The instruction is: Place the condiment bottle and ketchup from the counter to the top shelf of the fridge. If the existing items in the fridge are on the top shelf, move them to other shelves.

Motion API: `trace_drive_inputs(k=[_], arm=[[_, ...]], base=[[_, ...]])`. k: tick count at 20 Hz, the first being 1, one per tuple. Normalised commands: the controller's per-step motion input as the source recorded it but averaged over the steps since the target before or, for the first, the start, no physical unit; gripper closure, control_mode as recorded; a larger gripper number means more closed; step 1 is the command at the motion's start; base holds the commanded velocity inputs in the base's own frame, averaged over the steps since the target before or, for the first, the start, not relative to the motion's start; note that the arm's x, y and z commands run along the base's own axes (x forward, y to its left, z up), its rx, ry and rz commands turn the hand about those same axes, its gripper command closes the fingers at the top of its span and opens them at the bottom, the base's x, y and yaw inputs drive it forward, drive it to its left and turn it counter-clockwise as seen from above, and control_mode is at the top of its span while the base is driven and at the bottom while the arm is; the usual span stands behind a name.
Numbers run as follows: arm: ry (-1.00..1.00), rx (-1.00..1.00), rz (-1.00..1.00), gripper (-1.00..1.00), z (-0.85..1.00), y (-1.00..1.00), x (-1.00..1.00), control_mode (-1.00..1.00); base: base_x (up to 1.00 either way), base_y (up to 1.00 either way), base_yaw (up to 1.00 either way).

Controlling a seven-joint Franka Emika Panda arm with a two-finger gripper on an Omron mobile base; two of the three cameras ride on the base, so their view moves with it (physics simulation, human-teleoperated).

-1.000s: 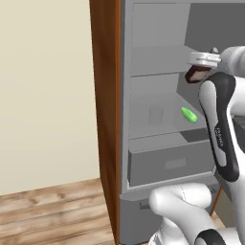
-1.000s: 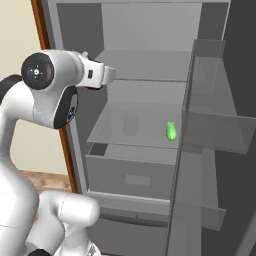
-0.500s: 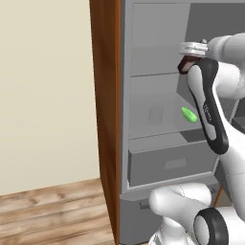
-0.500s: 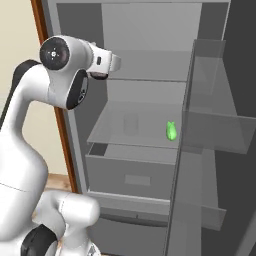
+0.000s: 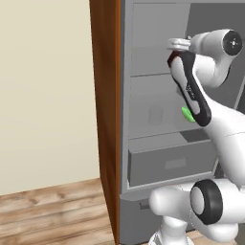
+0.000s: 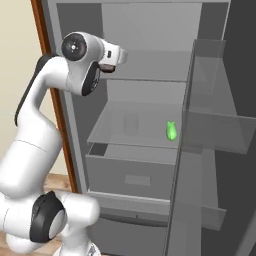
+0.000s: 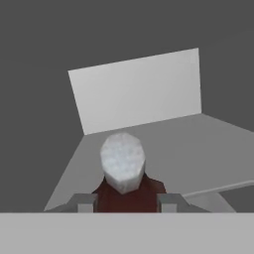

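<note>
Now | hand (image 7: 127, 201) pinching ketchup (image 7: 130, 191) | over top shelf (image 7: 198, 154) | fridge (image 6: 150, 60) open

- Even, flat rendered light in all three views; no single lamp direction can be read, and there is no glare.
- Inside the fridge (image 6: 150, 75) the grey panels differ only by soft shading; its back wall ahead of the gripper (image 7: 126, 202) reads as the palest patch in the hand view.
- The surround beyond that patch is dim, uniform dark grey.
- The bottle (image 7: 124, 171) between the fingers looks soft and blocky, its cap washed pale.
- Base views are slightly blurred, edges jagged.
- No visible bending of straight lines at the borders.
</note>
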Motion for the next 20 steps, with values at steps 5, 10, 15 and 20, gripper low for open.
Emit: trace_drive_inputs(k=[5,10,15,20], arm=[[0.07,0.00,0.00,1.00,-0.09,0.00,0.67,-1.00],[0.09,0.00,0.00,1.00,-0.15,0.00,0.64,-1.00],[0.11,0.00,0.00,1.00,-0.22,0.00,0.56,-1.00],[0.10,-0.03,0.00,1.00,-0.26,0.00,0.44,-1.00]], base=[[0.00,0.00,0.00],[0.00,0.00,0.00],[0.00,0.00,0.00],[0.00,0.00,0.00]])
